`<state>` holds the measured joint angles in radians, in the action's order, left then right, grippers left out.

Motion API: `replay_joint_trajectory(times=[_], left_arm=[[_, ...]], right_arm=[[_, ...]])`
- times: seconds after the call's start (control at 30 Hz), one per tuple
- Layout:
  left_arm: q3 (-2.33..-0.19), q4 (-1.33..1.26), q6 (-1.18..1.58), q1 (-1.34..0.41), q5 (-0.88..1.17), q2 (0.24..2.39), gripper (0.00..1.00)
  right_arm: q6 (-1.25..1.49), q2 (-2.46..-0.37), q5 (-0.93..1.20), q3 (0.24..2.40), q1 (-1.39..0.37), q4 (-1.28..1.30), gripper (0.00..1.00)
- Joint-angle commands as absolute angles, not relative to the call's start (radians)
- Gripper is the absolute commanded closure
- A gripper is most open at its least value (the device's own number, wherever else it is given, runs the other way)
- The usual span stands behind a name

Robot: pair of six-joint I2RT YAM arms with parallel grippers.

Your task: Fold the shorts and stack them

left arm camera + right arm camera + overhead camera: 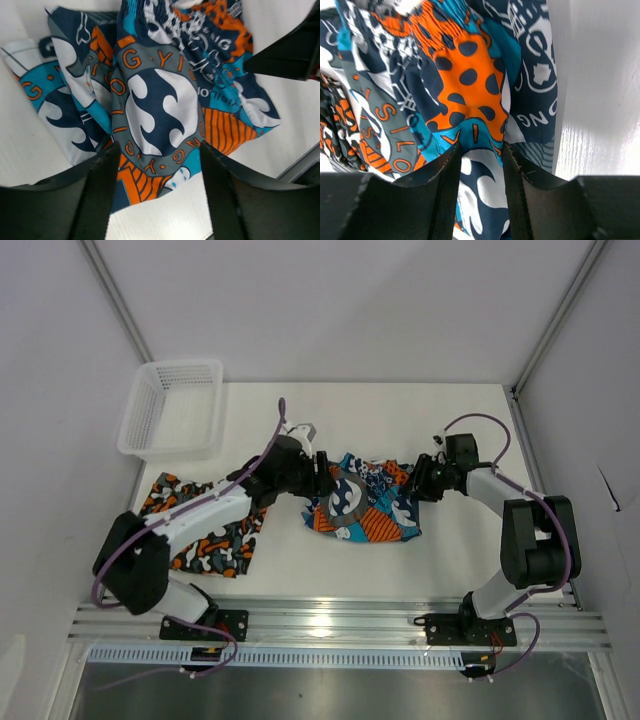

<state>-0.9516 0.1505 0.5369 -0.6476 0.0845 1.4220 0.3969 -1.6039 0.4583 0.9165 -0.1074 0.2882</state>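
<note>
Top external view: the camouflage shorts [205, 530] lie flat as a compact rectangle at the left of the tabletop [460, 420], partly under the left arm. This item appears folded. The graphic-print shorts [362, 508] lie at the centre, well apart from the first pair, rumpled, with creases and overlapping layers.

The left gripper [323, 473] is at the upper left edge of this pair and the right gripper [419, 480] at its upper right edge. Both wrist views show the jaws apart, with cloth lying beneath the gap and no pinch evident.

Status: roughly half complete. Remaining steps are to flatten and fold the graphic-print pair, then stack the two pairs.
</note>
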Motion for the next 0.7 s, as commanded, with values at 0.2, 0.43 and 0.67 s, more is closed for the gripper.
replay_joint_trajectory(times=[0.2, 0.43, 0.67], left_arm=[[-1.063, 0.135, 0.465, -0.652, 0.141, 1.657, 0.47], [-1.106, 0.167, 0.460, -0.653, 0.038, 1.747, 0.47], [-1.108, 0.144, 0.466, -0.653, 0.025, 1.792, 0.80]], right_arm=[[0.374, -1.624, 0.497, 0.887, -0.110, 0.207, 0.63], [0.376, -1.654, 0.508, 0.893, -0.123, 0.189, 0.64], [0.377, -1.681, 0.531, 0.900, -0.132, 0.167, 0.82]])
